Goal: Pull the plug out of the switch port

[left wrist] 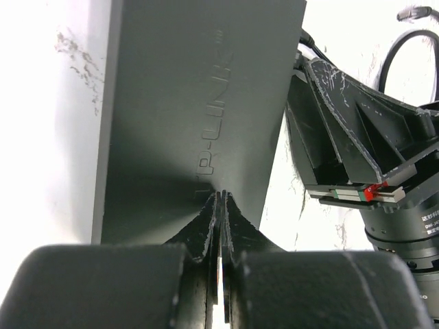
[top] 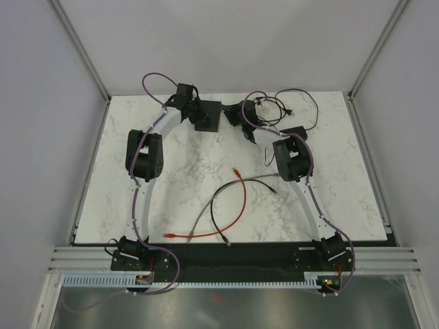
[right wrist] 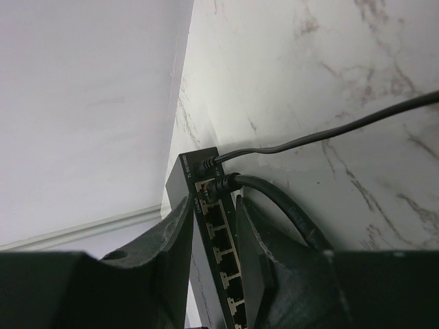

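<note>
Straddling the switch (right wrist: 214,226) beside plug (right wrist: 221,184) and cord (right wrist: 288,145), right end effector (right wrist: 212,202) spreads; left end effector (left wrist: 221,197) sits closed.

I log:
- switch (left wrist: 199,103): matte black, embossed TP-LINK lettering, fills centre.
- my left gripper (left wrist: 221,199): fingers pressed together, tips over switch's near end.
- right gripper (left wrist: 329,130): beside switch's right edge.
- marble table (left wrist: 48,137): left.
- black cable (left wrist: 405,48): top right.

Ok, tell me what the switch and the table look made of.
Switch: probably moulded plastic, matte black; embossed lettering and a dull sheen on top. Table: white marble look with grey veins, smooth; real stone or printed laminate, cannot tell.
</note>
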`<state>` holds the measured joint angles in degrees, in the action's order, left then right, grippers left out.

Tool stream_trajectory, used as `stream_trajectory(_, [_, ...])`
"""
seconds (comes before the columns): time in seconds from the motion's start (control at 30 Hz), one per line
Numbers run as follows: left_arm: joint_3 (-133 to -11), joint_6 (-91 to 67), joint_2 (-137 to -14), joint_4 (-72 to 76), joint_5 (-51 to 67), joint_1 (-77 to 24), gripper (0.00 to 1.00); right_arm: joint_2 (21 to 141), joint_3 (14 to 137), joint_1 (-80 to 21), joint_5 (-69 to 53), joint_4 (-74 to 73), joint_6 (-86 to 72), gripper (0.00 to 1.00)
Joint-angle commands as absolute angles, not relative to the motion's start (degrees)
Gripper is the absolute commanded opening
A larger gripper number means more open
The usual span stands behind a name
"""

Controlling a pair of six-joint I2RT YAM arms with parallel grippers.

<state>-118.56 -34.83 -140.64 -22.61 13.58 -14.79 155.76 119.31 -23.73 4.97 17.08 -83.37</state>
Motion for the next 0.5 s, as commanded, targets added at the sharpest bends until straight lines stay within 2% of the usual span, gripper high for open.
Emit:
stream_trajectory(0.0, [-120.0, -37.4, -141.5, -22.7, 12.1, -14.4, 0.02, 157.8, 121.8, -24.3, 6.2, 16.6, -84.3, 0.39])
stream_trajectory(0.47, [-117.1, -37.9, -140.2, -22.9, 11.9, -14.4, 0.02, 160.4, 125.5, -25.9, 11.8, 12.7, -88.2, 0.37])
